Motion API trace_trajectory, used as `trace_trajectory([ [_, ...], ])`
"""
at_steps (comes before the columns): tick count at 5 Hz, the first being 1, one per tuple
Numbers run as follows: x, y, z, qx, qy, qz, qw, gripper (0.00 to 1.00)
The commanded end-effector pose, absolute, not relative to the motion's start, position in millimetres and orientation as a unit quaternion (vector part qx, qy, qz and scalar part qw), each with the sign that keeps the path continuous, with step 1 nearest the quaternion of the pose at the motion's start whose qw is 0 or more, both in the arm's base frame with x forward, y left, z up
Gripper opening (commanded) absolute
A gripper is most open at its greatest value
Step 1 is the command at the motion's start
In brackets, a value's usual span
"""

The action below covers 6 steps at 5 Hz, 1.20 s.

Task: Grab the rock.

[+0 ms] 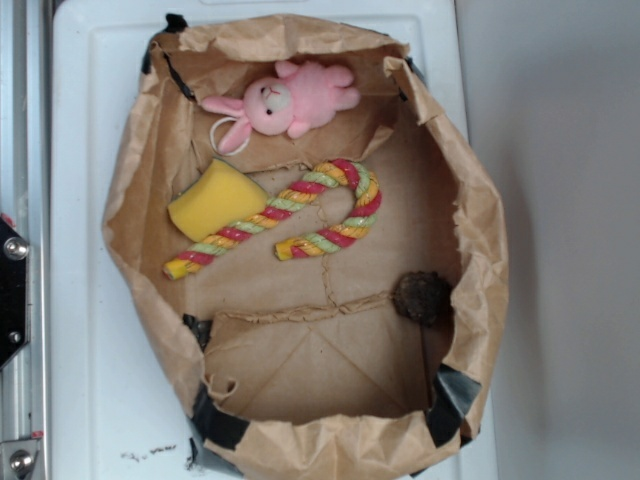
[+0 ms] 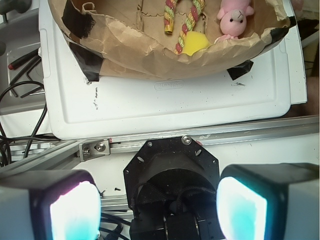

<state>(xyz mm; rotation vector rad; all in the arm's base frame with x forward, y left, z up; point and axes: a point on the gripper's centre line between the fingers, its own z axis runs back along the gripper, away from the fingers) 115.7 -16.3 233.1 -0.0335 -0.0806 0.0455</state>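
The rock (image 1: 421, 297) is a small dark brown bumpy lump. It lies inside the brown paper bag (image 1: 480, 250), near the bag's right wall. In the wrist view the rock is out of frame, beyond the top edge. My gripper (image 2: 157, 207) is out of the exterior view. In the wrist view its two pale-padded fingers (image 2: 72, 212) stand wide apart with nothing between them. It hangs over the robot's black base and the metal rail, well away from the bag (image 2: 150, 50).
In the bag lie a yellow sponge wedge (image 1: 214, 199), a striped rope candy cane (image 1: 300, 215) and a pink plush bunny (image 1: 285, 102). The bag sits on a white plastic lid (image 2: 175, 100). Cables (image 2: 20, 90) lie to the left in the wrist view.
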Motion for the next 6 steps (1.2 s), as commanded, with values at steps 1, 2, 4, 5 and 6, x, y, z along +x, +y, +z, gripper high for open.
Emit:
trace_trajectory([
  [1, 115.7, -16.3, 233.1, -0.017, -0.040, 0.023, 0.999, 1.00],
  [2, 165.8, -24.5, 231.8, -0.045, -0.087, 0.061, 0.993, 1.00],
  [4, 251.2, -18.1, 225.9, -0.080, -0.164, 0.085, 0.980, 1.00],
  [5, 280.4, -17.9, 206.9, -0.098, -0.172, 0.080, 0.977, 1.00],
  [6, 298.4, -12.2, 198.0, -0.093, -0.178, 0.086, 0.976, 1.00],
])
